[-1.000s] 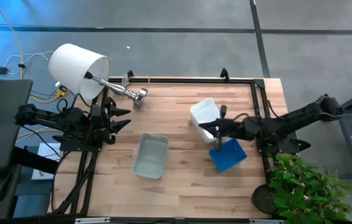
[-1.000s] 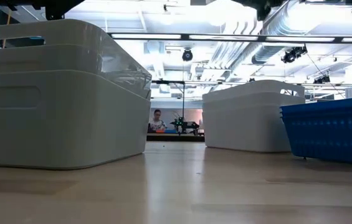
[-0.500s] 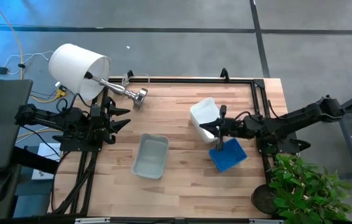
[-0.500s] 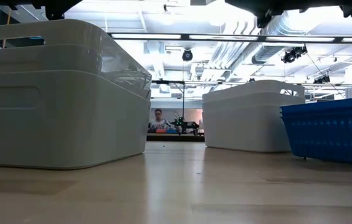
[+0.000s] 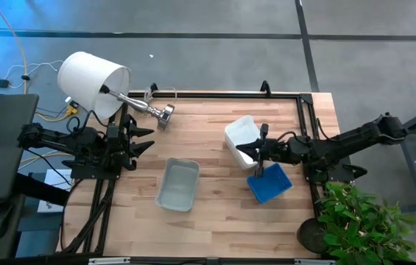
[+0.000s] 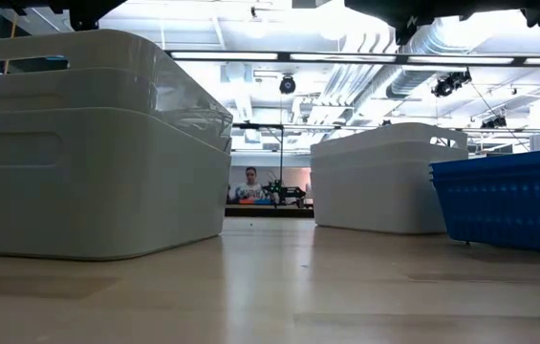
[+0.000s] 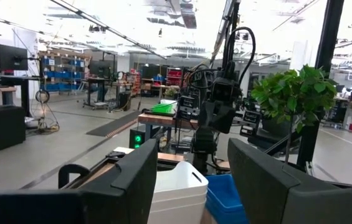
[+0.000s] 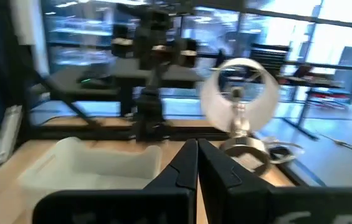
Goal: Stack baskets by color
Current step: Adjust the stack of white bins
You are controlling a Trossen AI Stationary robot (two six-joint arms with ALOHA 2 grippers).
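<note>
Baskets stand in three groups on the worktop [image 5: 215, 213]. Nearest the front edge lies the grey stack [image 5: 178, 184], then the blue basket [image 5: 272, 184], with the white stack [image 5: 241, 133] farther back and just beside it. Right claw [image 5: 260, 158], clenched with nothing between its fingers, hovers over the white stack; whether it touches is unclear from above. Left claw [image 5: 143, 140], released, waits at the worktop's left edge near a toppled lamp [image 5: 93, 79]. A good next step would be a level descent onto one rim only. Open room lies between the grey and blue groups; a plant [image 5: 358, 221] crowds the right front corner.
</note>
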